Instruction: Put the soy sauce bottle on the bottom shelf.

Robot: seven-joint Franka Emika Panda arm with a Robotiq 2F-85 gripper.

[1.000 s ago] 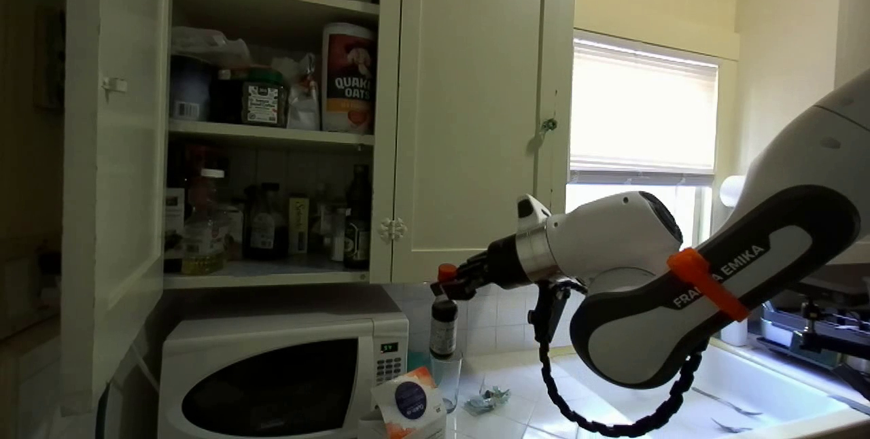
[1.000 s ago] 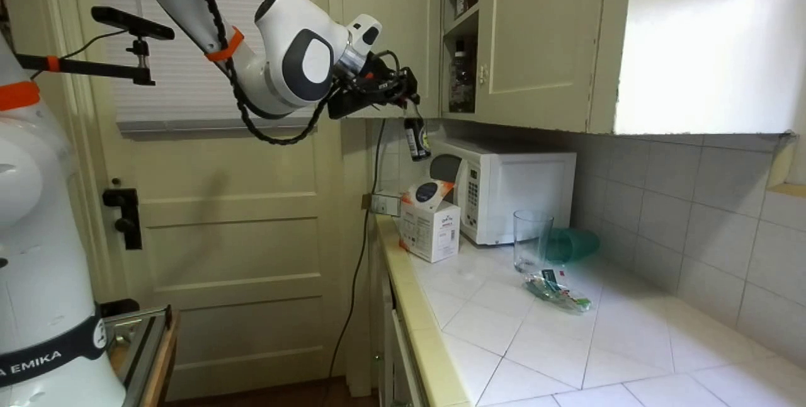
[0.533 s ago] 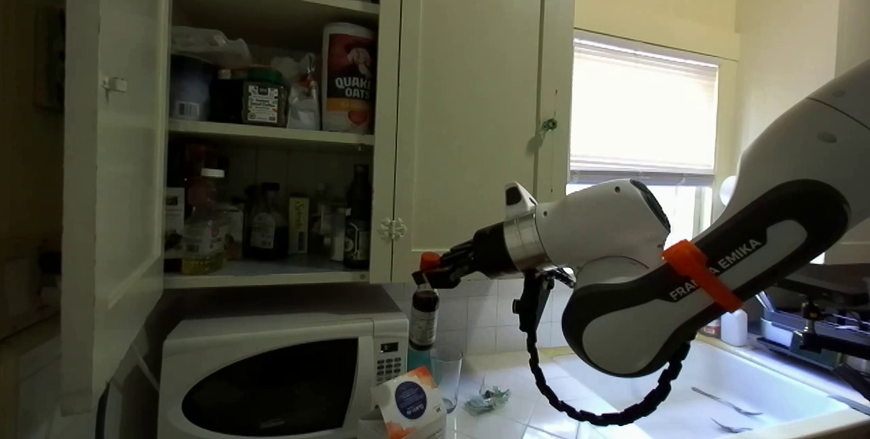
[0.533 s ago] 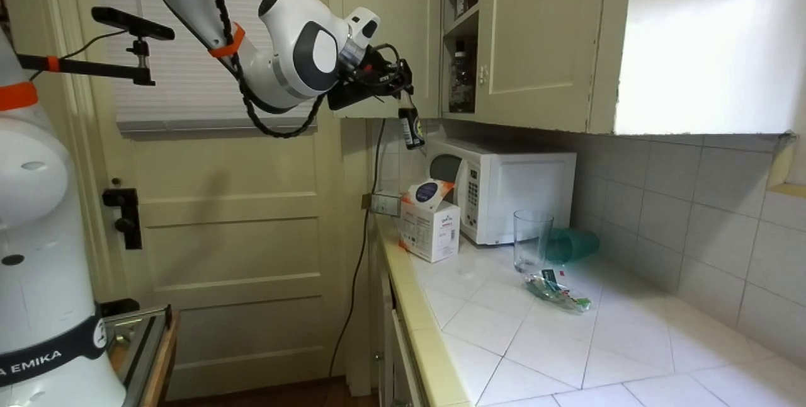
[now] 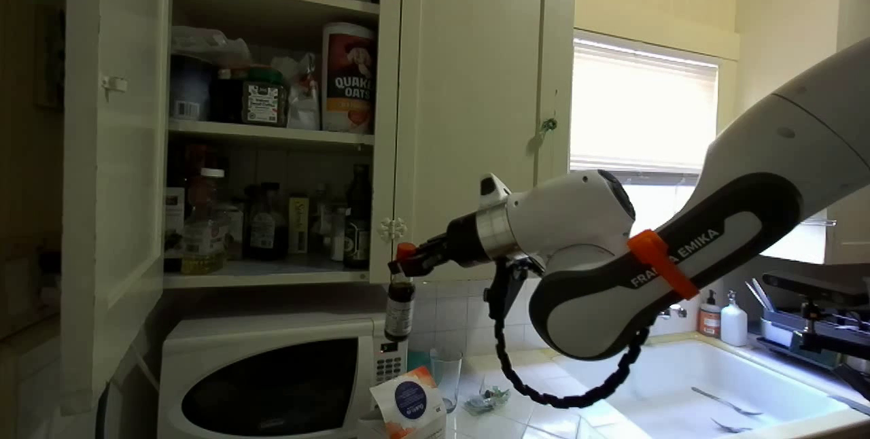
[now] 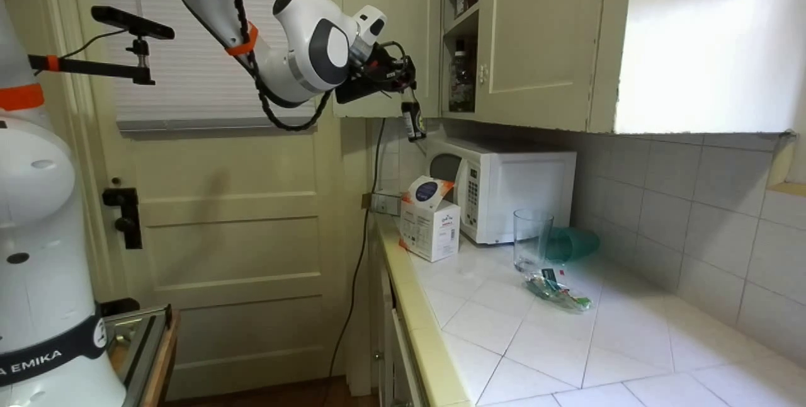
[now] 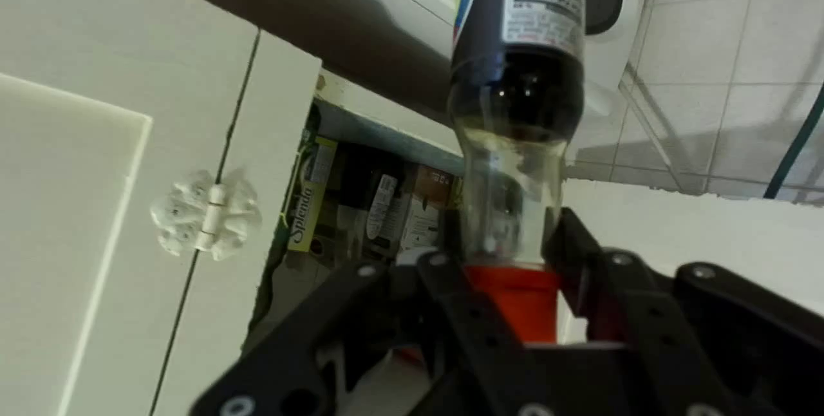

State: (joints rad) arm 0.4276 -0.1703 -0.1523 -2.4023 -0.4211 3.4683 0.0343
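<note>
open cupboard door (image 5: 122, 181): swung out at the far left of an exterior view, so your way in seems to lie right of it
bottom shelf (image 5: 265, 280): lies left of the soy sauce bottle (image 5: 399, 314) you carry, its front edge looking higher than the base you have to land there
tall dark bottle (image 5: 357, 228): stands at the right end of that board, probably the first thing you knock if you cut the corner
hinge (image 5: 393, 229): sits just right of the opening; you have your load below it there
soy sauce bottle: hangs beneath your claw (image 5: 402, 266), red cap (image 5: 406, 249) up, long axis near upright, base tipped slightly toward the microwave (image 5: 282, 371) in both exterior views
claw: you hold it closed around the bottle's neck, just under the red cap, with a finger (image 7: 582, 252) either side in the wrist view
white arm (image 5: 567, 211): your only one, reaching in from the right; the move seems to turn on height, so lift until the base tops the board, then carry left and inward
</note>
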